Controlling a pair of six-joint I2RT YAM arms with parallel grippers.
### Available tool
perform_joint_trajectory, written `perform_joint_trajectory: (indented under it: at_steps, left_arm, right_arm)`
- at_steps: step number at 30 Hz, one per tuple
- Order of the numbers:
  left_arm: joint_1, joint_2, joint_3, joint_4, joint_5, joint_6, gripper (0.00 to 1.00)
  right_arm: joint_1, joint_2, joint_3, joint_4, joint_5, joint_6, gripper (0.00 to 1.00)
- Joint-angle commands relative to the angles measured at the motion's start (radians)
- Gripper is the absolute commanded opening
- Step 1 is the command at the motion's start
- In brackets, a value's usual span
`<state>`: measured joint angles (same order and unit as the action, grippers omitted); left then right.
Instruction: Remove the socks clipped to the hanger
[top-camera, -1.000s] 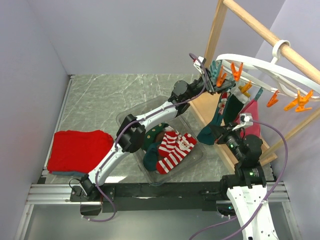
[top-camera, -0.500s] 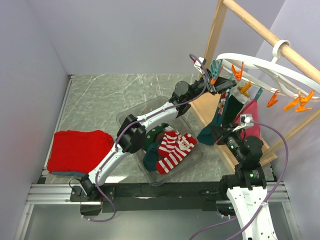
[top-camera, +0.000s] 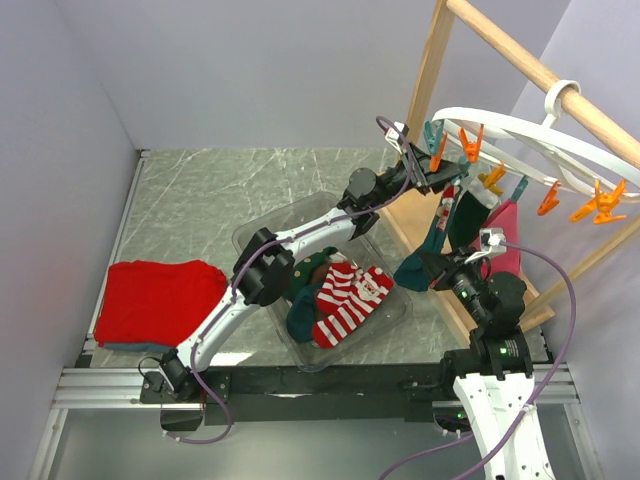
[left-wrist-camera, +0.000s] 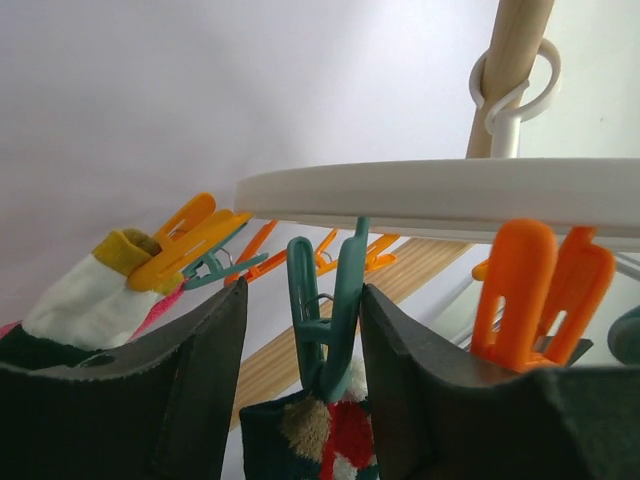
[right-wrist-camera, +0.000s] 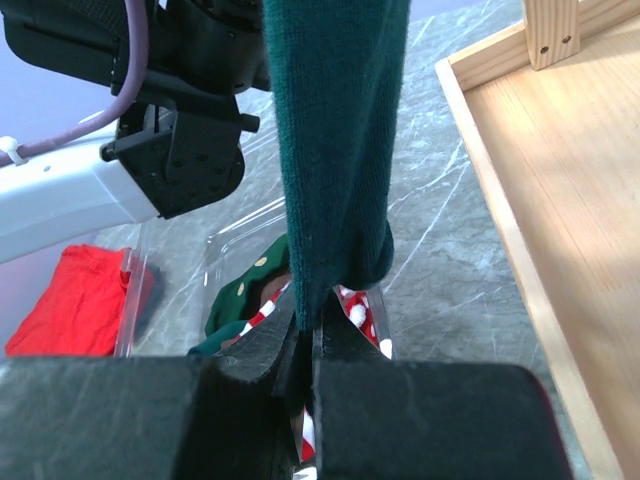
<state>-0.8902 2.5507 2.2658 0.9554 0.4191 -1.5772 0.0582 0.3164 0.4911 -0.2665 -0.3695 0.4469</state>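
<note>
Left gripper (top-camera: 437, 177) has dropped a little since a second ago. Teal and orange pegs show above it, as they did then, at the near end of the hanger (top-camera: 520, 128). Right arm unchanged.

Left wrist view: the fingers stand partly apart, one on each side of a teal peg (left-wrist-camera: 325, 300) that dangles from the white rim. There is a clear gap on the left side. On the right side the finger's edge meets the peg's outline; whether they touch cannot be told. Nothing is gripped. The peg bites a patterned sock (left-wrist-camera: 325, 440), dark green with brown, red and white patches; its lower part is cut off by the frame. An orange peg (left-wrist-camera: 535, 290) hangs just beside, its foot behind the right finger. Further left, a yellow-orange peg (left-wrist-camera: 185, 245) holds a white-cuffed sock (left-wrist-camera: 85, 305), its body hidden behind the left finger.

Right gripper (top-camera: 437, 268): jaws pinched tight on the bottom end of a hanging dark green sock (right-wrist-camera: 335, 150). The sock's top runs out of the wrist view, so its peg is not seen there. From above the sock shows red and white patches just under the left gripper, so this appears to be the patterned sock.

A pink sock (top-camera: 505, 235) hangs behind, partly blocked by the right arm.

A striped sock (top-camera: 345, 300) and a green dotted sock (top-camera: 305, 275) lie in the clear tray (top-camera: 255, 235), partly under the left arm. A red cloth (top-camera: 155, 300) lies well apart at the left.
</note>
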Motion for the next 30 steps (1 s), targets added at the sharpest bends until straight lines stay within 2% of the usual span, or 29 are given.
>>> perform_joint_trajectory:
  at_steps: [1,6,15,17,24,26,29,30]
  left_arm:
    - [0.007,-0.070,0.032,0.083,-0.022,-0.044,0.52]
    - [0.007,-0.061,0.060,0.094,-0.020,-0.056,0.53]
    - [-0.010,-0.047,0.095,0.037,-0.014,-0.052,0.61]
    - [-0.013,-0.041,0.097,0.051,-0.022,-0.060,0.60]
    - [-0.012,-0.046,0.100,0.052,-0.026,-0.061,0.43]
    - [-0.012,-0.053,0.092,0.049,-0.028,-0.058,0.42]
    - [-0.012,-0.060,0.080,0.046,-0.026,-0.052,0.46]
    - [-0.012,-0.064,0.074,0.048,-0.025,-0.050,0.54]
  right_arm:
    - [-0.001,-0.003,0.024,-0.036,-0.046,-0.016,0.00]
    - [0.000,-0.005,0.026,-0.039,-0.046,-0.017,0.00]
    - [-0.001,-0.013,0.030,-0.043,-0.046,-0.016,0.00]
    - [0.000,-0.016,0.033,-0.048,-0.045,-0.017,0.00]
    - [0.000,-0.016,0.030,-0.043,-0.046,-0.017,0.00]
    - [-0.001,-0.016,0.030,-0.043,-0.046,-0.016,0.00]
    - [0.000,-0.019,0.030,-0.045,-0.049,-0.014,0.00]
    - [0.000,-0.019,0.030,-0.045,-0.049,-0.014,0.00]
